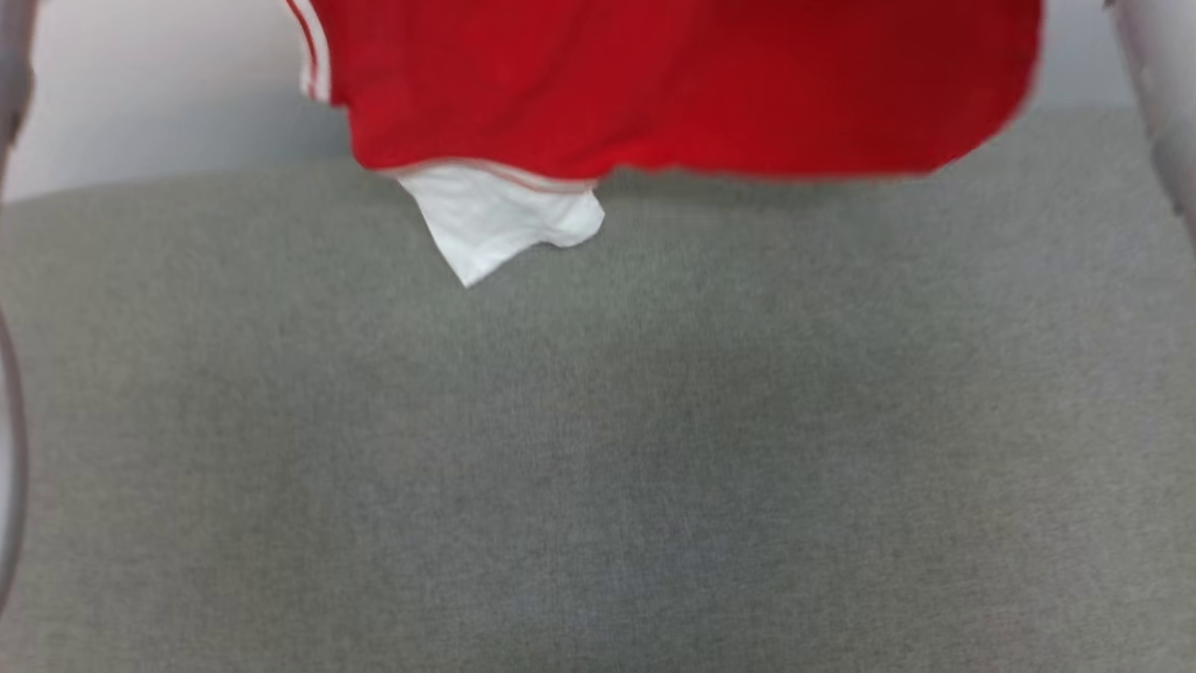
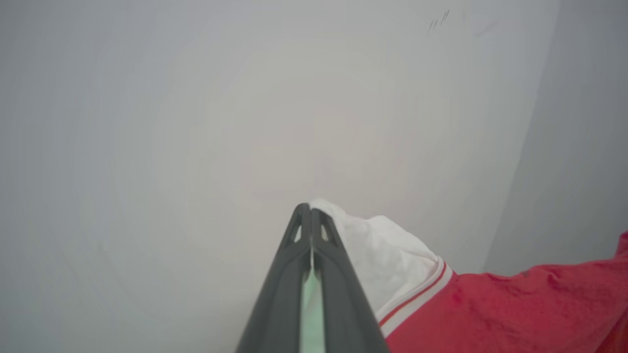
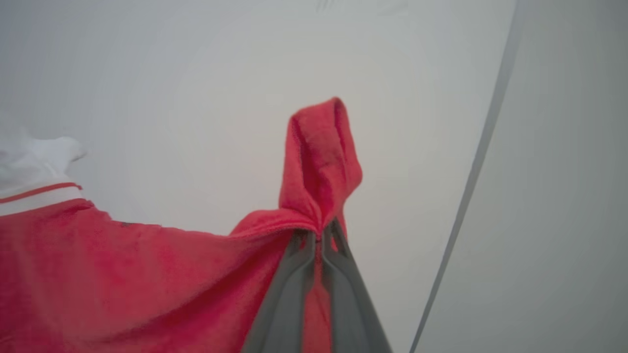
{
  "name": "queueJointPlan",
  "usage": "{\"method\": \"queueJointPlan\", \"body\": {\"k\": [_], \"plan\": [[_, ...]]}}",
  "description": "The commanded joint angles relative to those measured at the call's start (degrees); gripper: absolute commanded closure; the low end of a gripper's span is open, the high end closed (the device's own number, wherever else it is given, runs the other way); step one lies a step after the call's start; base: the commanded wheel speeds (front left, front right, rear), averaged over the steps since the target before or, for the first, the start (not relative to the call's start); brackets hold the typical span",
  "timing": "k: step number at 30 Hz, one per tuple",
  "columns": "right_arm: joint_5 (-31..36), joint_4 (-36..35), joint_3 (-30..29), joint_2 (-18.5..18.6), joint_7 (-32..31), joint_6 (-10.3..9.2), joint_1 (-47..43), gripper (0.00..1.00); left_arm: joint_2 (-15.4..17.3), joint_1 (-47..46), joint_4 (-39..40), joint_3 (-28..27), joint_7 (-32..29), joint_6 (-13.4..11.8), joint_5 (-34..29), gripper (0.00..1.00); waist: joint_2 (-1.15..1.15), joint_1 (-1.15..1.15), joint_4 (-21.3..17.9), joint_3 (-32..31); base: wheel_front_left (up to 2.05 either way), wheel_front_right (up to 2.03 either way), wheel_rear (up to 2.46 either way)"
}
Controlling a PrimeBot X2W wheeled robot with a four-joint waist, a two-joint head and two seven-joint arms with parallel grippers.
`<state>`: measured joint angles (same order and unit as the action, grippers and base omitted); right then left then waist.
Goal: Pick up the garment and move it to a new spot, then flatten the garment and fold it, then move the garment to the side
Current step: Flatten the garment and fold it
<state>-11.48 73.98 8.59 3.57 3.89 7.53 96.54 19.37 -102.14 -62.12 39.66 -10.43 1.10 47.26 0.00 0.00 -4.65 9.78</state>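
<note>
One grey fabric surface (image 1: 598, 449) lies beneath the garment (image 1: 673, 84), pale wall (image 1: 140, 93) behind.

The head camera looks steeply down on a grey cloth surface, probably a tabletop (image 1: 598, 449), with the red shirt (image 1: 673, 84) hanging across the top of that view. Each wrist camera sits close behind its own pinched fingers, left hand (image 2: 311, 215) and right hand (image 3: 321, 238), facing a pale wall (image 2: 147, 122). All three share the shirt.
</note>
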Motion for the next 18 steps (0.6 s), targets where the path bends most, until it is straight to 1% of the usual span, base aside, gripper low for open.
{"method": "queueJointPlan", "body": {"k": [1,7,10,14,18], "plan": [[1.1,-0.1,-0.8,0.1,0.9,-0.09,1.1,1.0,-0.5,-1.1,-0.4,0.1,0.4,0.4,-0.3,1.0,0.0,0.0,1.2,5.5,0.0,0.0,0.0],[8.1,-0.2,-7.4,1.8,7.2,-0.09,6.4,1.0,-2.7,-10.0,-2.5,0.8,4.0,0.9,-2.2,1.0,0.0,0.0,2.9,15.3,0.0,0.0,0.0],[11.8,-1.5,-10.8,2.7,9.5,-0.09,8.2,1.0,-3.7,-14.5,-3.0,1.8,6.4,1.8,-3.6,1.0,0.0,0.0,4.1,19.8,0.0,0.0,0.0],[16.2,-5.2,-16.3,2.4,10.9,-0.09,9.1,1.0,-5.0,-21.2,-3.9,1.3,9.8,2.1,-4.1,1.0,0.0,0.0,5.3,24.2,0.0,0.0,0.0],[20.5,-7.9,-20.9,1.0,11.2,-0.09,8.3,1.0,-6.2,-24.6,-6.0,0.5,11.5,2.8,-3.2,1.0,0.0,0.0,5.3,26.5,0.0,0.0,0.0]]}}
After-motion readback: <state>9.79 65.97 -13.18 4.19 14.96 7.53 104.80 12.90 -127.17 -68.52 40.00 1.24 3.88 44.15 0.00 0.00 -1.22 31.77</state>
